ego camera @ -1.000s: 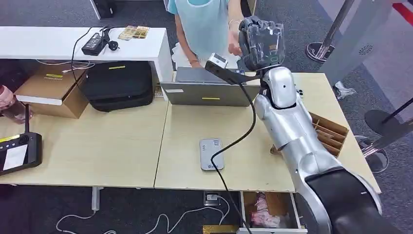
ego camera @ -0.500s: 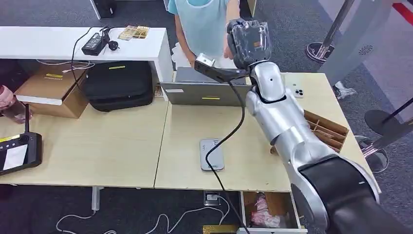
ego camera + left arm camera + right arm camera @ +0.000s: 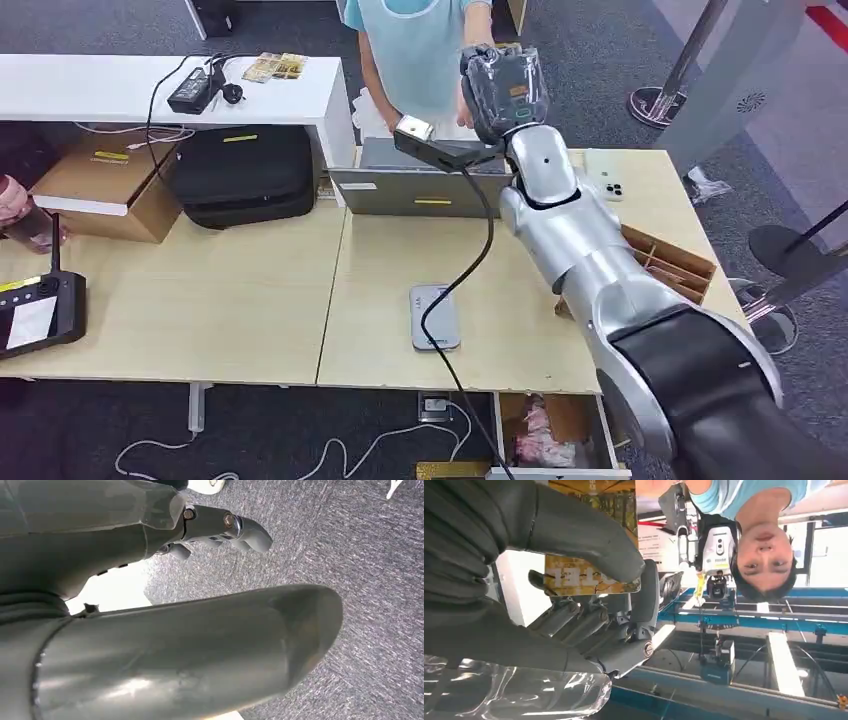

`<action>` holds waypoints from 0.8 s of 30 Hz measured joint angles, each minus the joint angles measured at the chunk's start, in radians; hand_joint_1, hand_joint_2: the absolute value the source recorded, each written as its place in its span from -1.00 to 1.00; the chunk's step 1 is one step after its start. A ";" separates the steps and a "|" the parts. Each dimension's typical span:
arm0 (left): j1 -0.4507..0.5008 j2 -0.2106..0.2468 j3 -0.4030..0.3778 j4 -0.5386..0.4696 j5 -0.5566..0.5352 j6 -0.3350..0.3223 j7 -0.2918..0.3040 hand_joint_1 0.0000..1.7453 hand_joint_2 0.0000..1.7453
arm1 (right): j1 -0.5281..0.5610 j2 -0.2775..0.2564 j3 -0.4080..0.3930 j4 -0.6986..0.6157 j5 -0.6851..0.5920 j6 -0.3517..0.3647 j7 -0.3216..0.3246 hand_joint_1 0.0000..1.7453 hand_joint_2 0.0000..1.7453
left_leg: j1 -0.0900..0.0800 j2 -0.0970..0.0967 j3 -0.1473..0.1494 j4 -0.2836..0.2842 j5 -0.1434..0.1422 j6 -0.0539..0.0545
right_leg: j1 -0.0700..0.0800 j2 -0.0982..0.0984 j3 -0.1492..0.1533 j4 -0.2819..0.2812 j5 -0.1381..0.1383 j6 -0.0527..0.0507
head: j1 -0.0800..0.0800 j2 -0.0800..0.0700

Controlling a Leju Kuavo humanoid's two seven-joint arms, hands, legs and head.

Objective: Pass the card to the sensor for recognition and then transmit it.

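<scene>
Office desk (image 3: 250, 290): card (image 3: 591, 535) is pinched in the right hand (image 3: 505, 85), raised toward the person (image 3: 420, 45) at 12 o'clock; left hand (image 3: 150, 580) is held loosely uncurled, empty.

what the frames are keeping back

the card (image 3: 591, 540) is running off the right wrist picture's edge, its thumb-covered print staying partly unreadable. the person (image 3: 420, 50) is getting cropped at the head view's top. the left hand (image 3: 220, 527) is showing fingers only partly.

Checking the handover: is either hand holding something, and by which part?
The right hand pinches a yellow-brown printed card at its edge, between thumb and fingers. The left hand holds nothing.
</scene>
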State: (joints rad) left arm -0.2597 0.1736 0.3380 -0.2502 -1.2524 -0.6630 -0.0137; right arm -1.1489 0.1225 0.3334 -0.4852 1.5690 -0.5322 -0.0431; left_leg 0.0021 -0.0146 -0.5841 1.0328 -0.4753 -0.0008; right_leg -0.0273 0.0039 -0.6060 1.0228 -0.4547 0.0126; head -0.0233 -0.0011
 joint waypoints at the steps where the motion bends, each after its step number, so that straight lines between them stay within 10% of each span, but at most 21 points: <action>1: 0.000 0.000 0.000 0.000 0.000 0.000 0.000 -1.00 -1.00 | -0.001 0.001 0.003 0.003 0.000 0.002 0.001 -1.00 1.00 | 0.000 0.000 0.000 0.000 0.000 0.000 | 0.000 0.000 0.000 0.000 0.000 0.000 | 0.000 0.000; 24: 0.021 0.001 0.001 0.000 0.000 0.019 0.001 -1.00 -1.00 | -0.020 0.018 -0.001 0.029 -0.085 -0.013 -0.024 -1.00 1.00 | 0.000 0.000 0.000 0.000 0.000 0.000 | 0.000 0.000 -0.001 0.000 0.000 0.000 | 0.000 0.000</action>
State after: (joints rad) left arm -0.2385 0.1743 0.3391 -0.2499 -1.2524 -0.6444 -0.0126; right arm -1.1687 0.1400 0.3319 -0.4562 1.4844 -0.5455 -0.0667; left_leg 0.0022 -0.0146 -0.5840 1.0328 -0.4752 -0.0010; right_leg -0.0272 0.0040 -0.6067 1.0230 -0.4546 0.0123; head -0.0233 -0.0011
